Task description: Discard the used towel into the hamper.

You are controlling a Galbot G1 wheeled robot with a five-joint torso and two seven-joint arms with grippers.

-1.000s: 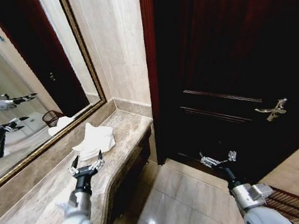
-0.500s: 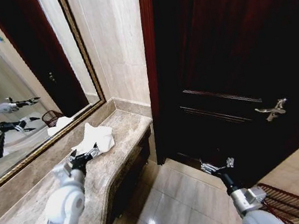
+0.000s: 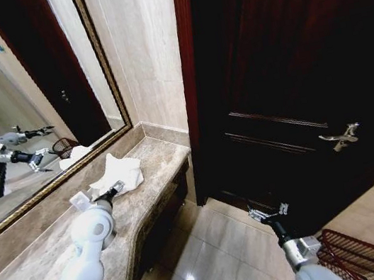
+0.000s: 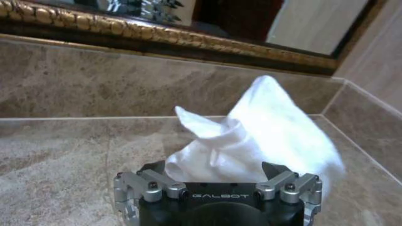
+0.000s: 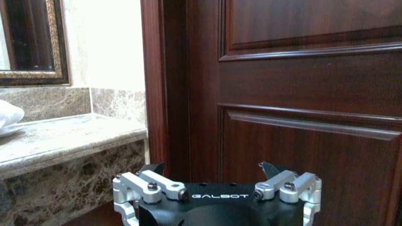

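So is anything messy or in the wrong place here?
Yes: the white towel lies crumpled in a heap on the marble counter, not in the hamper on the floor by the door. The left gripper is open right at it.

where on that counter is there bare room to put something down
The marble counter is bare at its door end, between the towel and the counter's edge by the door, and along the front edge. The stretch beside the mirror is crowded: the left hand is at the towel. The right hand hangs over the floor by the hamper.
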